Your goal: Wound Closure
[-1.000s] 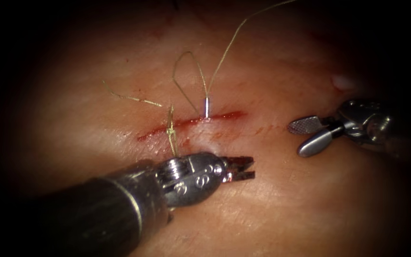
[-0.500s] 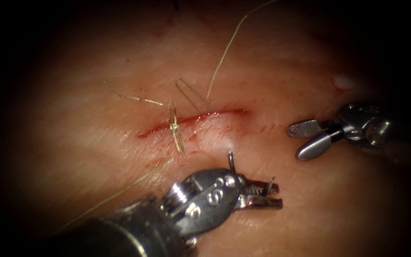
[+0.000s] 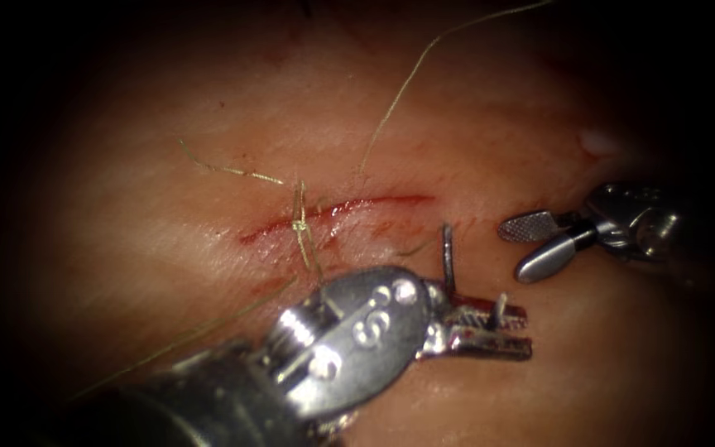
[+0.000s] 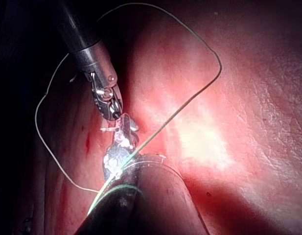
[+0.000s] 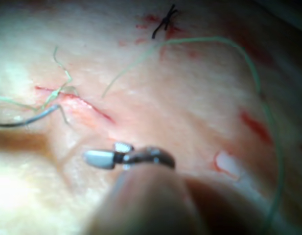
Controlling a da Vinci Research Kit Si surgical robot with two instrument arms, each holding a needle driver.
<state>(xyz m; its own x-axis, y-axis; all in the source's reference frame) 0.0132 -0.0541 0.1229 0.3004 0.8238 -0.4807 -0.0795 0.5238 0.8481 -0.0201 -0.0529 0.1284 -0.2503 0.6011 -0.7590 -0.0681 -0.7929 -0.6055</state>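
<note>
I see my left tool (image 3: 490, 329) near the cut (image 3: 337, 211) holding the needle (image 3: 448, 261) clear of the tissue (image 3: 167, 207), with my right tool (image 3: 535, 242) empty well to the right.

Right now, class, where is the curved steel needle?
In the endoscope view the curved steel needle is clear of the tissue, just below the cut's right half, held in the left tool's jaws.

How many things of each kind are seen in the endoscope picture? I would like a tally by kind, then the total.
Tools: 2, the left tool holding the needle, the right tool holding nothing
Needles: 1, the needle, out of the tissue
Tied stitches: 1, the knot on the cut
Long threads: 1, the thread
Total: 5
</note>
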